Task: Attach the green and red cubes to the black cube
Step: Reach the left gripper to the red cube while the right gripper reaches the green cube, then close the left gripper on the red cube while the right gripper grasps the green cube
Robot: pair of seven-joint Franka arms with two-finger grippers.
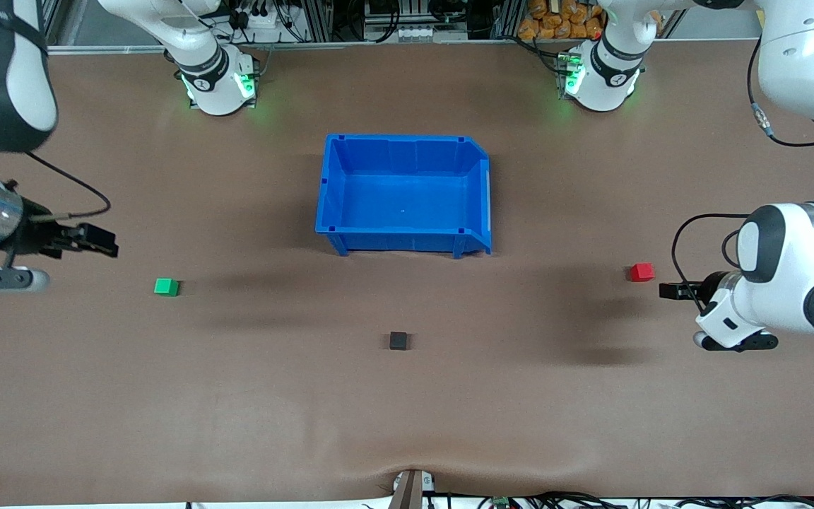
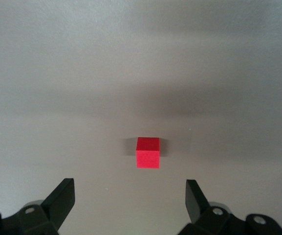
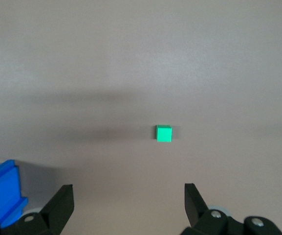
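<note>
The black cube (image 1: pixel 398 341) sits alone on the brown table, nearer the front camera than the blue bin. The green cube (image 1: pixel 166 286) lies toward the right arm's end, the red cube (image 1: pixel 641 272) toward the left arm's end. My left gripper (image 1: pixel 665 290) hovers close beside the red cube; in the left wrist view (image 2: pixel 129 196) it is open and empty, with the red cube (image 2: pixel 147 152) just ahead of the fingertips. My right gripper (image 1: pixel 107 244) is up near the green cube; in the right wrist view (image 3: pixel 128 196) it is open and empty, with the green cube (image 3: pixel 163 133) farther ahead.
An empty blue bin (image 1: pixel 400 139) stands mid-table, farther from the front camera than the black cube; a corner of it shows in the right wrist view (image 3: pixel 1 196). Both arm bases stand along the table's back edge.
</note>
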